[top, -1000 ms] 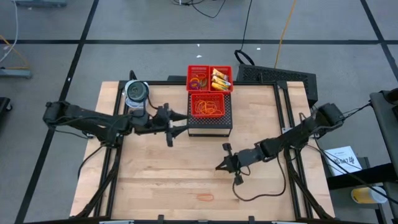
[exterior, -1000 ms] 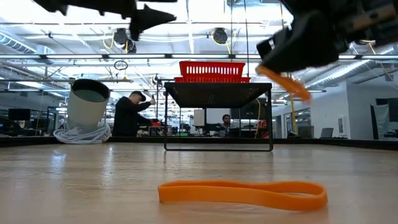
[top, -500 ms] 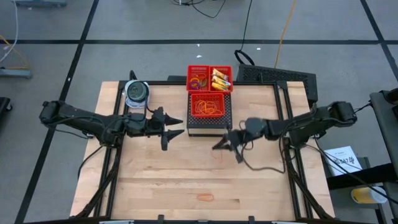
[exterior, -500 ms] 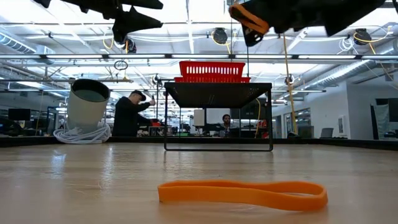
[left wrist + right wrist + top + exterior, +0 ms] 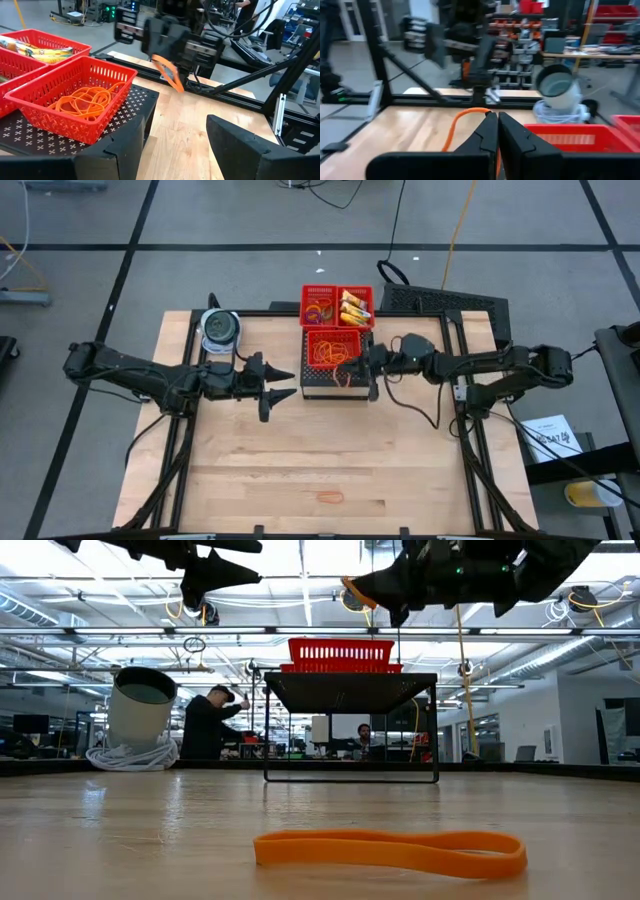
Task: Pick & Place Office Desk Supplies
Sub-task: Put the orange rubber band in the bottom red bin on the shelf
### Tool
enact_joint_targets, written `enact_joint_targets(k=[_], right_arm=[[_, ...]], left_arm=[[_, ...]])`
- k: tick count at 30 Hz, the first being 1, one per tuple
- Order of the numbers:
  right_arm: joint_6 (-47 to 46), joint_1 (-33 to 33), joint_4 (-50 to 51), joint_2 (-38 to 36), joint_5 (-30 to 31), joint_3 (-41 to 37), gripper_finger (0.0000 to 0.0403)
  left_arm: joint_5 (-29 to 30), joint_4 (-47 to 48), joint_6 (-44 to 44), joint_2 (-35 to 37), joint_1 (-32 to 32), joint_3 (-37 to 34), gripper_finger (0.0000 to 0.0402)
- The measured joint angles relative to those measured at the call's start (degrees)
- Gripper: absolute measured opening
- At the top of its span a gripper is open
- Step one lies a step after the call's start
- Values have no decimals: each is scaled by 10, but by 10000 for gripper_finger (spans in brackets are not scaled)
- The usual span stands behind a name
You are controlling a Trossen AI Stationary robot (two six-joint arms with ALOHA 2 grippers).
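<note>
Wooden table: mostly bare from where I sit. Near its far edge a black perforated stand carries the red mesh baskets. The nearer basket holds a heap of thin orange rubber bands. The two smaller compartments behind it hold coloured rings and yellow packets. So I judge most of the sorting done.

Right gripper: jaws pinched shut on one thin orange rubber band, which hangs in a loop below the fingertips. It hovers at the nearer basket's edge, the band heap just beyond and below the jaws. My read: this band is about to be dropped in, not yet released.

Left gripper: jaws apart, nothing between them. It waits just on the other side of the stand, its tips pointing towards the right gripper across the basket.

What is left: one orange rubber band lies flat on the table's near edge, well apart from both sets of jaws. I see no other loose supplies on the wood, so I count two bands to go: the carried one and this.
</note>
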State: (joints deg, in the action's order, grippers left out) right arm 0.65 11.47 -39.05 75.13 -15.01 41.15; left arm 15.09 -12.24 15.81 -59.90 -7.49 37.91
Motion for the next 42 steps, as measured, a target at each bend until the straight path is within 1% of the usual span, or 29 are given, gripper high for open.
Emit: enact_joint_targets(k=[6, 15, 21, 29, 34, 42], right_arm=[[-25, 48, -12, 0, 1, 0, 0], [-30, 96, -9, 0, 1, 0, 0], [-29, 110, -6, 0, 2, 0, 1], [-28, 111, -6, 0, 8, 0, 11], [-28, 111, -6, 0, 30, 0, 34], [-28, 111, -6, 0, 30, 0, 96]], left_arm=[[0, 0, 0, 0, 0, 0, 223], [0, 0, -5, 0, 0, 0, 223], [0, 0, -6, 0, 0, 0, 223], [0, 0, -7, 0, 0, 0, 223], [1, 0, -6, 0, 0, 0, 223], [1, 0, -6, 0, 0, 0, 223]])
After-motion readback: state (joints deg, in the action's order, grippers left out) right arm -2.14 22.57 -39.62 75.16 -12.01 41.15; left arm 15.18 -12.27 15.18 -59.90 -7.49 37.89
